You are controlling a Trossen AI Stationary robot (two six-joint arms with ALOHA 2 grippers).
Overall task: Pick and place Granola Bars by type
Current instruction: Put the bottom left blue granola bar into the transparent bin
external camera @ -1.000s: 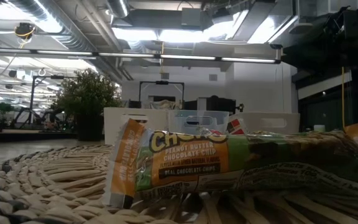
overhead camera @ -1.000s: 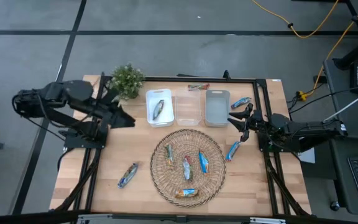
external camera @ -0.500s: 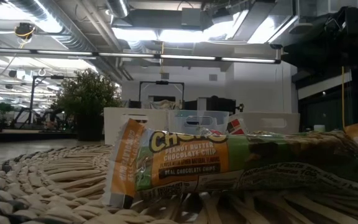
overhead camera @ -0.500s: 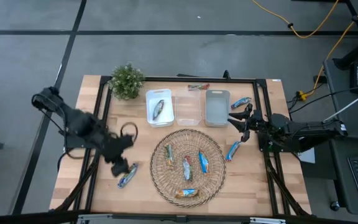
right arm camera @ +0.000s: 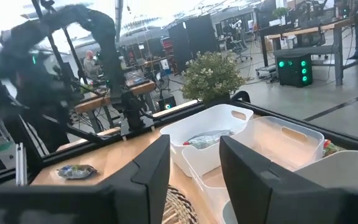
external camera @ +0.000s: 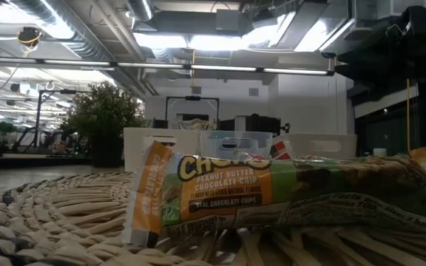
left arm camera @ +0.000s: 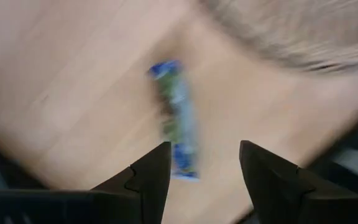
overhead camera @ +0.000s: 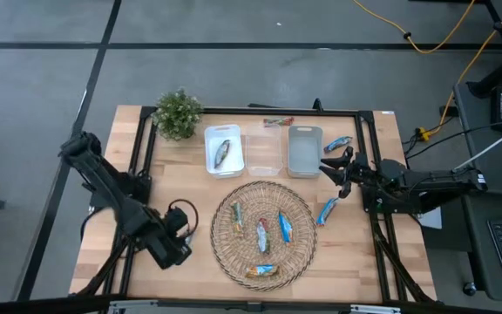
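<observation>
**Left gripper over the loose bar**

Your left gripper hangs above the blue bar lying on the table just left of the wicker tray; its jaws are spread and hold nothing. Four bars lie in the tray, one in the left bin. Your right gripper waits near the right bin, jaws released, with a bar on the table beside it.
</observation>
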